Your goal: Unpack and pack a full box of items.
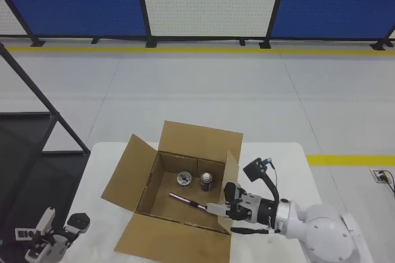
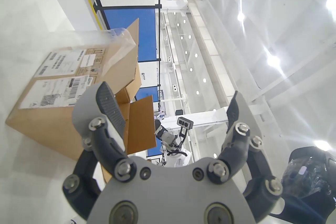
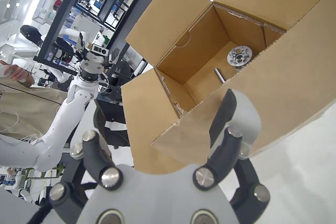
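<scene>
at the box's right side, the right gripper (image 1: 225, 202) is spread wide, with the edge of the right-hand flap (image 3: 288, 83) between its fingers and not clamped. the open cardboard box (image 1: 201, 141) stands mid-desk with its flaps folded out. on its floor lie a round metal flange (image 1: 184, 177), a small dark canister (image 1: 205, 181) upright just beside it, and a thin rod (image 1: 186, 198) nearer the gripper. over by the front left corner of the white desk (image 1: 276, 158), the left gripper (image 2: 170, 96) gapes wide and holds nothing.
</scene>
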